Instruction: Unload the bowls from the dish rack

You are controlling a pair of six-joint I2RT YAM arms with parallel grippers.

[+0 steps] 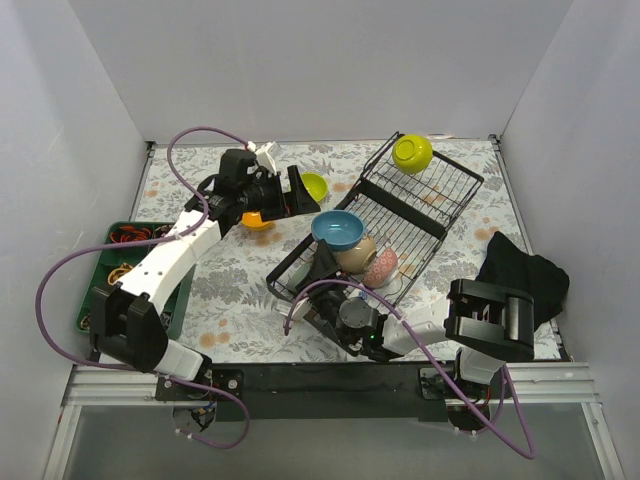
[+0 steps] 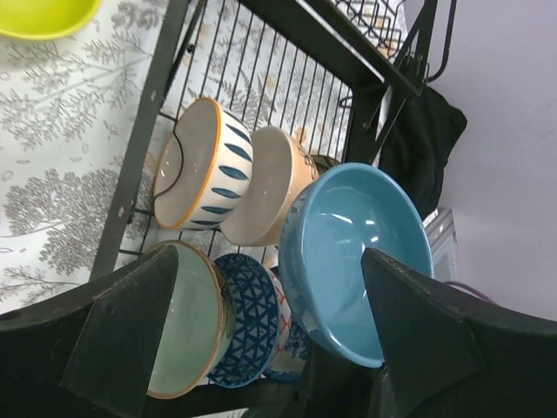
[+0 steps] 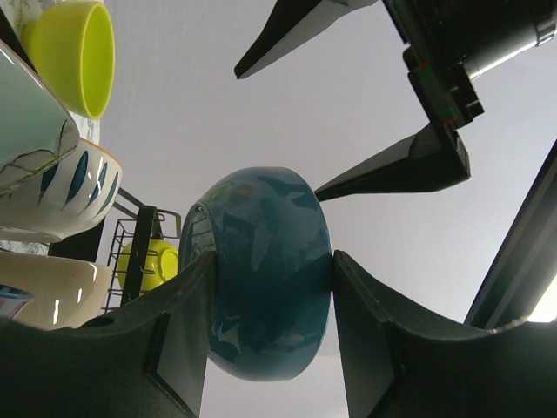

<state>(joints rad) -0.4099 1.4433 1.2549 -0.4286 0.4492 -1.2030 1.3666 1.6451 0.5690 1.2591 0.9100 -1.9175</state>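
Right jaws clamp the blue bowl [image 3: 261, 270] above the dish rack [image 1: 410, 205].

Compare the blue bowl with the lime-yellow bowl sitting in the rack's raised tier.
Colour: the blue bowl is blue, the lime-yellow bowl lime-yellow. Hold: the blue bowl is clamped between the right tool's fingers; the lime-yellow bowl lies free. Place: the blue bowl is at the dish rack's near end, the lime-yellow bowl at its far end. Both are plain, glossy, round.
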